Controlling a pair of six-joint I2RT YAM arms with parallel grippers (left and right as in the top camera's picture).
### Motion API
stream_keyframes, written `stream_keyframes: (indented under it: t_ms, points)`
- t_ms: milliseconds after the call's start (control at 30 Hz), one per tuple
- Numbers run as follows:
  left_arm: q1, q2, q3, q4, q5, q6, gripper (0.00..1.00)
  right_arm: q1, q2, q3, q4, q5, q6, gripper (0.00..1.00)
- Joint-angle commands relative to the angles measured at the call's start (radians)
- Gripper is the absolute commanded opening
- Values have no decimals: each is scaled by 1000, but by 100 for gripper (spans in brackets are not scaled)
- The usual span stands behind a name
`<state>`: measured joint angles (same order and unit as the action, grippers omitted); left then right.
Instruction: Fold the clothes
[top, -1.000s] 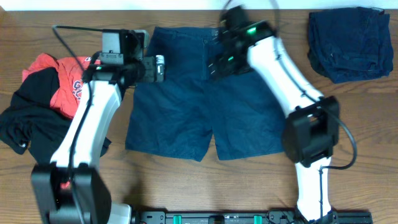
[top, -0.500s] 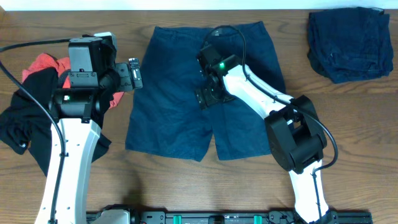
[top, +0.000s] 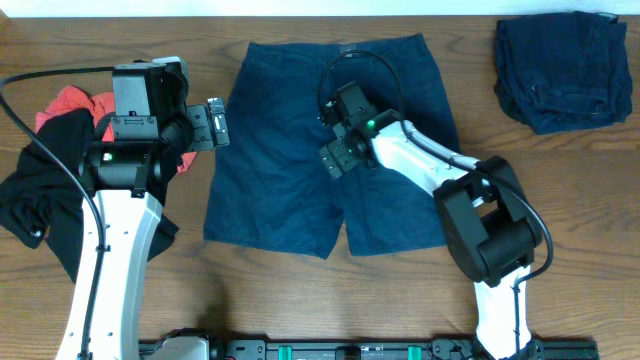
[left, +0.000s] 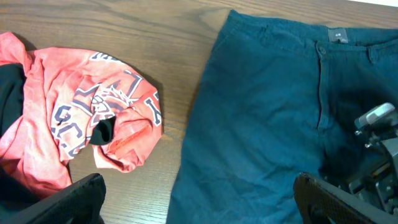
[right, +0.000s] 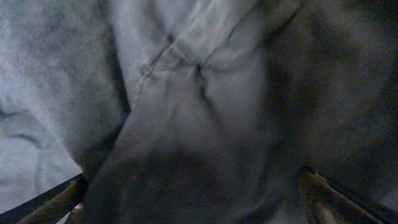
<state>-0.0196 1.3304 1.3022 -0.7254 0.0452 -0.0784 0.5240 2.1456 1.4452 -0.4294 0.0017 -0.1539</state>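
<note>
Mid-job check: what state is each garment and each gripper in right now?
shorts: spread flat, front up, unfolded
T-shirt: crumpled, unfolded
black garment: heaped, unfolded
denim: folded, far right corner
left gripper: open, empty, beside the shorts
right gripper: open, empty, close over the shorts' middle

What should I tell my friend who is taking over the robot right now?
Left hand: open, empty, beside the left edge of the shorts.
Right hand: open, empty, low over the middle of the shorts.
The shorts lie spread flat, unfolded.
Folded navy denim at the far right corner: done.
Red T-shirt and black garment lie crumpled at the left.
Left to do: fold the shorts, then those two.
</note>
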Motion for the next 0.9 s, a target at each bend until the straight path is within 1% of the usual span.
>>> stream_keyframes:
  t_ms: [0,67,133,333,467,600,667,733,833,867]
  points:
    - [3,8,11,1,-7,-10,98,-82,62,-108,80,111,-323,99]
    - [3,14,11,0,-4,-10,98,-126,62,-138,172,110,-349,99]
    - [3,20,11,0,-4,-9,98,-167,65,-148,224,98,-349,99]
    - [2,48,11,1,2,-10,98,-299,67,-150,269,-46,-348,99]
    - [2,85,11,5,34,-9,98,-321,60,-148,255,-121,-270,99]
    - [2,132,11,29,61,10,98,-299,-8,-143,231,-254,-109,99]
    - [2,164,11,97,106,68,98,-278,-76,-143,231,-342,-21,99]
    - [2,203,11,208,156,108,98,-254,-161,-143,232,-380,52,99]
    - [3,288,14,379,223,111,98,-214,-314,-143,214,-375,78,99]
    - [3,319,23,408,248,112,98,-203,-367,-143,204,-364,78,99]
